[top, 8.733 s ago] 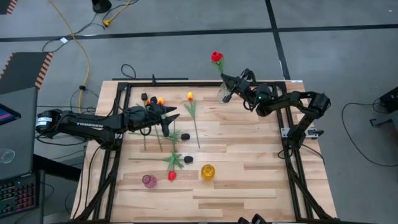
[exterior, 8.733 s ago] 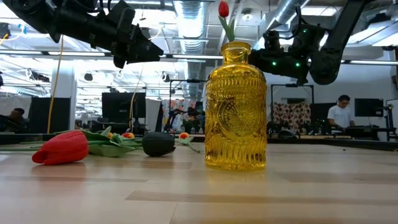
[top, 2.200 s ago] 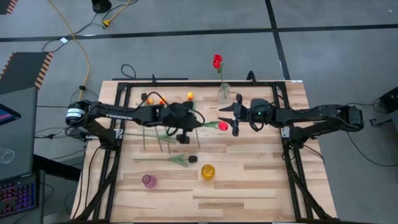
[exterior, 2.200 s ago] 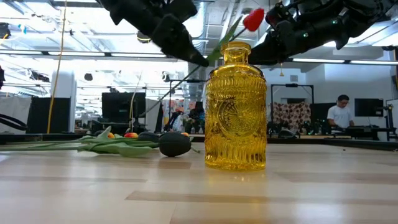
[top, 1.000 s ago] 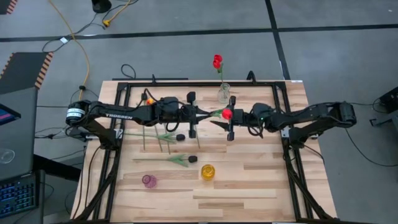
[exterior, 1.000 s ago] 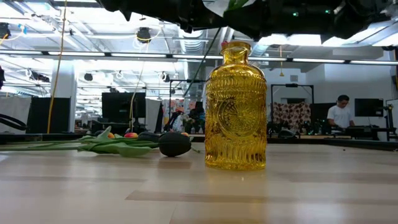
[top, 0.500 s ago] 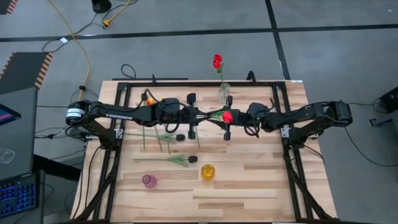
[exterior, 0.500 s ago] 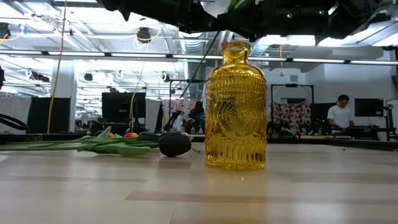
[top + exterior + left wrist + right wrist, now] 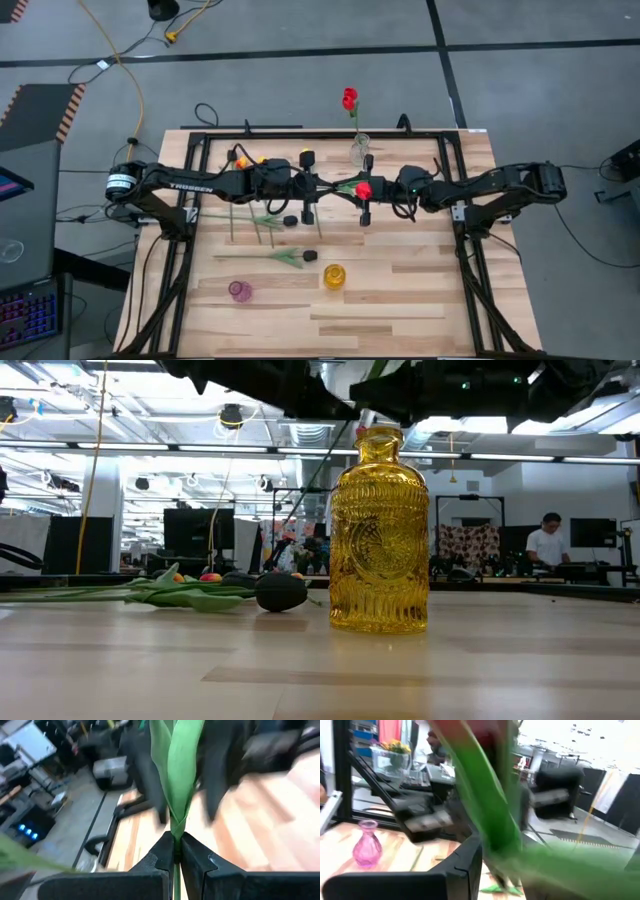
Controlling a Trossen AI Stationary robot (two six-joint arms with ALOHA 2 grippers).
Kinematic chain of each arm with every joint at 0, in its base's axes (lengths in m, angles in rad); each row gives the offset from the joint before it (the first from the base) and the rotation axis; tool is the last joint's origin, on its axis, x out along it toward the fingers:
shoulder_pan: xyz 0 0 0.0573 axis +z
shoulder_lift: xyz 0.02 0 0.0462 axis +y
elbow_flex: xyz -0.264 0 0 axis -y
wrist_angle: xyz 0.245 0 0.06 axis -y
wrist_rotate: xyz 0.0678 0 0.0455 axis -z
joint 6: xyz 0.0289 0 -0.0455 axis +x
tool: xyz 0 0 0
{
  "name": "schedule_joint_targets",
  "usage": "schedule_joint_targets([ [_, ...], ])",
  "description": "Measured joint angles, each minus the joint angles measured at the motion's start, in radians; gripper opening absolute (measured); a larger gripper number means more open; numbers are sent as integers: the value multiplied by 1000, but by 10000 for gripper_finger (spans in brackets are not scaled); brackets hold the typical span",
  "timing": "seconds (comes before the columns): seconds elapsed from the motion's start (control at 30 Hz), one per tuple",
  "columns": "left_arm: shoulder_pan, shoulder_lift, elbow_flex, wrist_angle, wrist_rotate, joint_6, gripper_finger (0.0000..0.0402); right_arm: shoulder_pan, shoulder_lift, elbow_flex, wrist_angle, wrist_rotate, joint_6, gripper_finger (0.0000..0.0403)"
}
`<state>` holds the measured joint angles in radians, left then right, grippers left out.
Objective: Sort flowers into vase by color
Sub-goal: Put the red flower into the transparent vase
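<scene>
Left gripper (image 9: 322,186) fingers clamped on red tulip (image 9: 364,188) stem mid-tabletop (image 9: 400,290); right gripper (image 9: 363,200) fingers apart around it.

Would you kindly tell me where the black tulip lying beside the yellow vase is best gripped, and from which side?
Grip the black tulip mid-stem, from straight above, jaws across the stem. It lies flat on the table, head toward the yellow vase, so the thin bare stem is the easiest part to pinch. The left end effector is shut on a red tulip.
</scene>
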<state>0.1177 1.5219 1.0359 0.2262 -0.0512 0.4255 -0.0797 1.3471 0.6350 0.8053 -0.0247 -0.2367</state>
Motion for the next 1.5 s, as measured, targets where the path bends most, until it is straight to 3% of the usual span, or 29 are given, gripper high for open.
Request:
schedule_joint_targets([
  [0.4, -1, 1, -2, 0, -40, 2, 8, -1, -2, 0, -14, 14, 0, 103],
  [0.77, -3, 1, -2, 1, -41, -1, 12, -1, -2, 1, -18, 28, 0, 100],
  [0.93, -3, 1, -2, 7, -56, -46, 50, -1, -2, 1, -20, 29, 1, 93],
  [1.23, -4, 1, -2, 0, -68, -73, 143, -2, -2, 1, -22, 33, 0, 38],
  [1.5, -4, 0, -2, -9, -186, -72, 165, -56, -105, -1, -176, 33, 3, 51],
])
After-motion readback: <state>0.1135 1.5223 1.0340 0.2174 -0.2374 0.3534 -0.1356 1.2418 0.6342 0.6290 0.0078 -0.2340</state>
